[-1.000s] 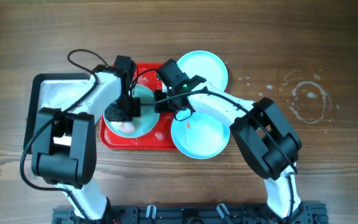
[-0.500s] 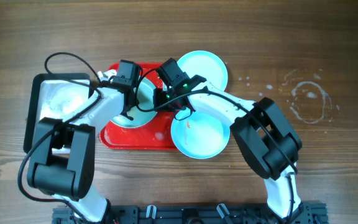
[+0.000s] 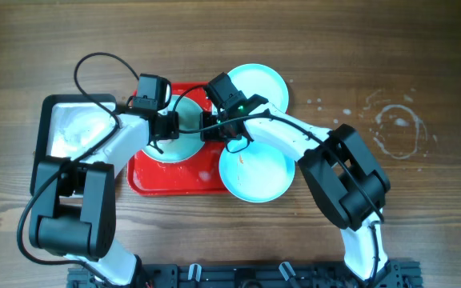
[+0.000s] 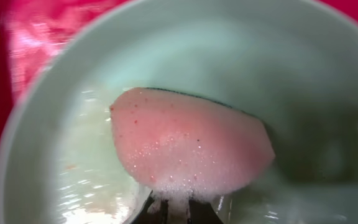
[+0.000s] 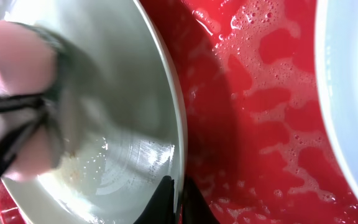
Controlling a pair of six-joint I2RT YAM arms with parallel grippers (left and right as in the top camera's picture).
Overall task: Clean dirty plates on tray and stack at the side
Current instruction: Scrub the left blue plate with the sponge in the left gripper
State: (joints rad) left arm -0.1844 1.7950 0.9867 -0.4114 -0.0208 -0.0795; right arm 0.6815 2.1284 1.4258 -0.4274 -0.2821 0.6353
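Plate (image 3: 176, 146) sits on tray (image 3: 174, 178), left side. Right gripper (image 5: 174, 186) pinches its right rim. Left gripper (image 4: 179, 208), clamped on sponge (image 4: 191, 143), sits over plate centre, so it's the scrubbing arm.

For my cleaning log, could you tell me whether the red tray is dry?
No, the tray is wet and smeared with bubbly white foam.

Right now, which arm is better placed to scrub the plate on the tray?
Left. The left gripper is shut on the soapy pink sponge lying in the plate; the right gripper pinches that plate's rim.
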